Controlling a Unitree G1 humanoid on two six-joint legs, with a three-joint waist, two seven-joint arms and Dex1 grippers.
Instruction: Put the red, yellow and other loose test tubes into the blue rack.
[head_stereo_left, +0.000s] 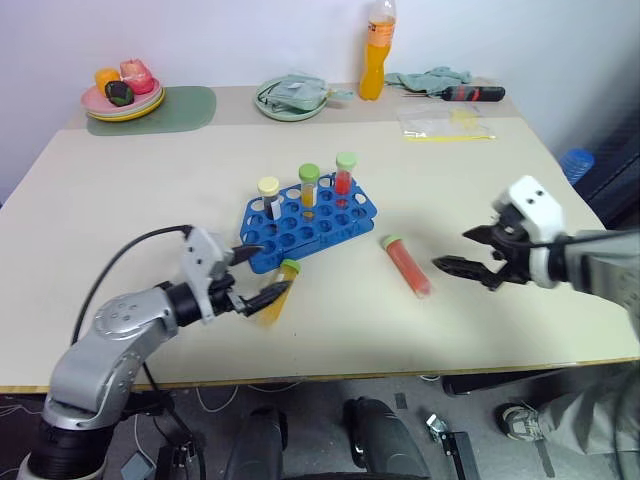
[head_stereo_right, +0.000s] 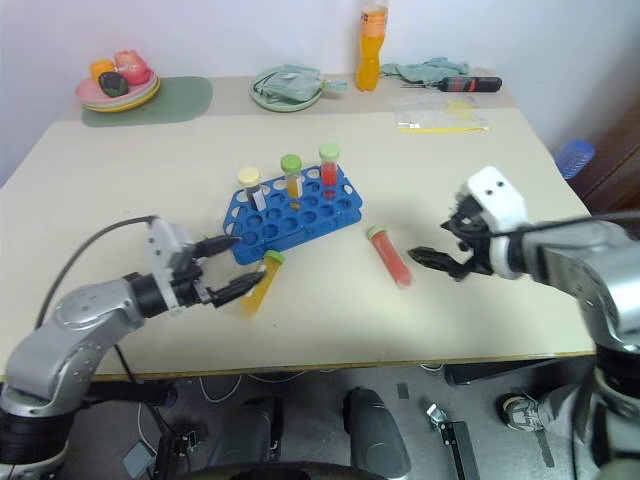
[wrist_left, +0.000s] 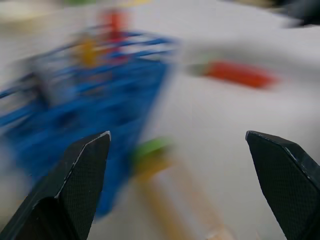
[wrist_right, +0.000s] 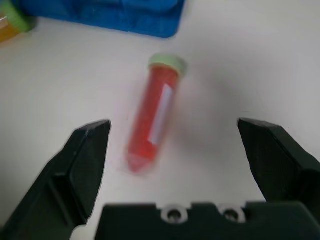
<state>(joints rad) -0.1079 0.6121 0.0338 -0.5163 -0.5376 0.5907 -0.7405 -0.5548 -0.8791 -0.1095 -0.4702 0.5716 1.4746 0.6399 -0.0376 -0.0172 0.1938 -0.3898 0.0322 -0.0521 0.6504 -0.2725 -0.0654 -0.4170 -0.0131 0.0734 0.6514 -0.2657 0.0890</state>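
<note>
The blue rack (head_stereo_left: 310, 225) stands mid-table and holds three upright tubes: a dark one with a cream cap, a yellow one and a red one (head_stereo_left: 343, 176) with green caps. A loose yellow tube (head_stereo_left: 279, 290) lies on the table at the rack's near corner. My left gripper (head_stereo_left: 258, 274) hovers open near that tube's capped end, one finger by the rack, one beside the tube. A loose red tube (head_stereo_left: 406, 265) with a green cap lies to the right of the rack. My right gripper (head_stereo_left: 470, 252) hovers open just right of it; the red tube (wrist_right: 151, 118) lies ahead between its fingers.
Along the table's far edge are a plate of toy food (head_stereo_left: 124, 95) on a green mat, a green plate (head_stereo_left: 290, 99) with a cloth, an orange bottle (head_stereo_left: 375, 50), a screwdriver (head_stereo_left: 467, 93) and a plastic bag (head_stereo_left: 446, 125). The table's near edge runs below both arms.
</note>
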